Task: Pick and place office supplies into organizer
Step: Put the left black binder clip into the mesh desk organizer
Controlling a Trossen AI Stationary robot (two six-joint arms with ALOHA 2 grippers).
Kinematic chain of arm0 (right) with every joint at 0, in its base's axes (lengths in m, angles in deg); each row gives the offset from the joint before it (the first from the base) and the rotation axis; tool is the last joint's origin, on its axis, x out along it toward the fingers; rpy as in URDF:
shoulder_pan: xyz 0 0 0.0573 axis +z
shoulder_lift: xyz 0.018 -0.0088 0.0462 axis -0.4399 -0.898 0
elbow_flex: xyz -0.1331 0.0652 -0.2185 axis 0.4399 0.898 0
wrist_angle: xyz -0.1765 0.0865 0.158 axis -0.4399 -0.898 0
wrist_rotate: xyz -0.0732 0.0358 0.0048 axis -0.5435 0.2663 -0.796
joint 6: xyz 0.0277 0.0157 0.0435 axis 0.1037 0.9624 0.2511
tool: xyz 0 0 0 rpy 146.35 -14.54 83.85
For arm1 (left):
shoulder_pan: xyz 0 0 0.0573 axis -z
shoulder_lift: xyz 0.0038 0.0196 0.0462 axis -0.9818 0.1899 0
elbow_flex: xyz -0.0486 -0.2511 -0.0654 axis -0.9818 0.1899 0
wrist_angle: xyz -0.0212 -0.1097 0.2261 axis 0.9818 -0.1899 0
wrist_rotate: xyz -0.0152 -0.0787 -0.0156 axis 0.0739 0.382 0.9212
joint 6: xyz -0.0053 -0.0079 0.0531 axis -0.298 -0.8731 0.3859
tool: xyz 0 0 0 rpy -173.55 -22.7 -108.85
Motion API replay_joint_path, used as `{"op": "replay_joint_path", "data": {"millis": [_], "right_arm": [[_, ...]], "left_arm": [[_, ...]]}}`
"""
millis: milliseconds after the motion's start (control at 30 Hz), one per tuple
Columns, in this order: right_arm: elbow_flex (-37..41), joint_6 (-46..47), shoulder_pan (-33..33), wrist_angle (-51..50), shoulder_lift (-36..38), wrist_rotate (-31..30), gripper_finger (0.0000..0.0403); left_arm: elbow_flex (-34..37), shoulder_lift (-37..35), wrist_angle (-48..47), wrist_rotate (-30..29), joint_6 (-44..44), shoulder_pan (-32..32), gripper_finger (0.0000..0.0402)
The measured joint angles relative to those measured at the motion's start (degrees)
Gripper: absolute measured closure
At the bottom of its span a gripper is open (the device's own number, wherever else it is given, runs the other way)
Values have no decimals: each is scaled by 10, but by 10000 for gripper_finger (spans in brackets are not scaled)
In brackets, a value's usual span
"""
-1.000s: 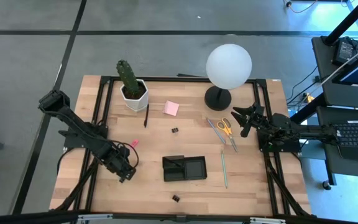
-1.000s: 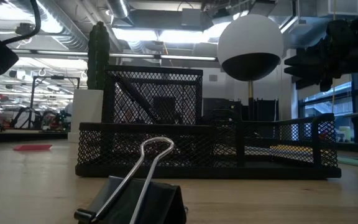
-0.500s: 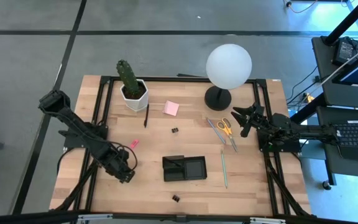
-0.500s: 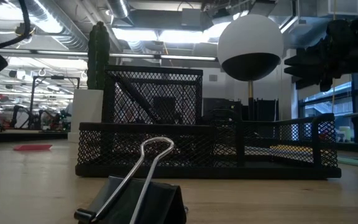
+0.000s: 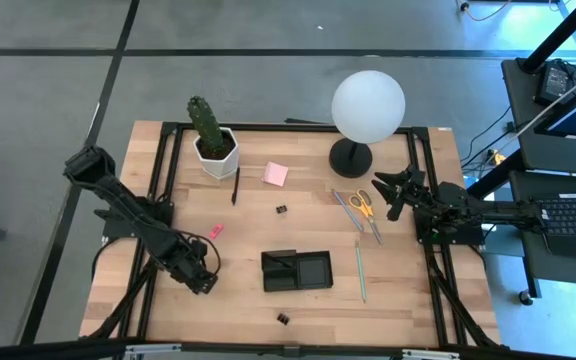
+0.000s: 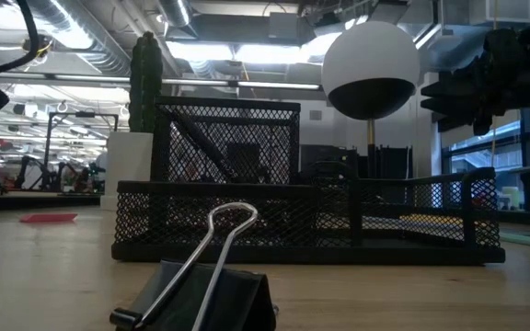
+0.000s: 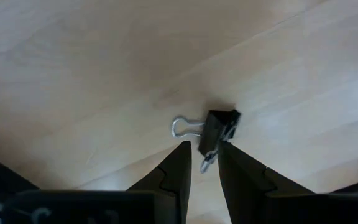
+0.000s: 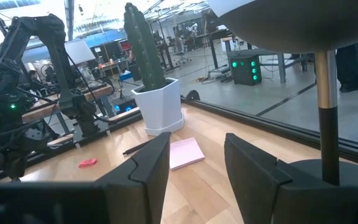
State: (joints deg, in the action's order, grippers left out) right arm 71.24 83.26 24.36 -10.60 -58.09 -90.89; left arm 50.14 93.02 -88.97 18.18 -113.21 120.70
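Note:
My left gripper [image 5: 204, 278] is low over the table's left part, to the left of the black mesh organizer [image 5: 297, 270], and is part open and empty just above a small black binder clip [image 7: 219, 127]. My right gripper [image 5: 393, 190] hovers open and empty at the right, beside the yellow-handled scissors [image 5: 365, 203]. Lying flat on the wood are a pink sticky-note pad [image 5: 275, 174], a black pen [image 5: 235, 186], a pink-red eraser [image 5: 215, 230], a green pencil [image 5: 359, 270] and two more binder clips [image 5: 281, 209] [image 5: 282, 318]. My left gripper holds nothing yet. The fingers slant down from the table's left side. The clip's black body [image 7: 221, 124] and its wire handles lie just beyond the fingertips, on the wood.
A potted cactus [image 5: 208, 135] stands at the far left. A white globe lamp [image 5: 368, 105] on a round black base [image 5: 350, 157] stands at the far right. In the low view one binder clip [image 6: 201, 294] lies right in front of the organizer [image 6: 302, 221].
My left arm has barely moved, still part open above the binder clip. My right arm has kept still.

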Motion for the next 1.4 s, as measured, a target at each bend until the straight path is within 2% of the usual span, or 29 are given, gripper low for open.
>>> {"op": "replay_joint_path", "data": {"millis": [367,700,900,1000,1100,1233,1333,1400], "right_arm": [[0,0,0,0,0,0,249],[0,-1,0,0,0,0,249],[0,-2,0,0,0,0,249],[0,-1,0,0,0,0,249],[0,-1,0,0,0,0,249],[0,0,0,0,0,0,249],[0,0,0,0,0,0,249],[0,0,0,0,0,0,249]], "left_arm": [[0,19,35,9,15,3,329],[-2,17,44,28,26,3,392],[-2,15,53,26,88,2,398],[-11,10,74,-16,137,-3,399],[-32,8,103,-90,221,-8,399],[-55,8,155,-199,374,-16,399],[-62,8,222,-290,517,-22,399],[-63,14,277,-329,590,-28,399]]}}
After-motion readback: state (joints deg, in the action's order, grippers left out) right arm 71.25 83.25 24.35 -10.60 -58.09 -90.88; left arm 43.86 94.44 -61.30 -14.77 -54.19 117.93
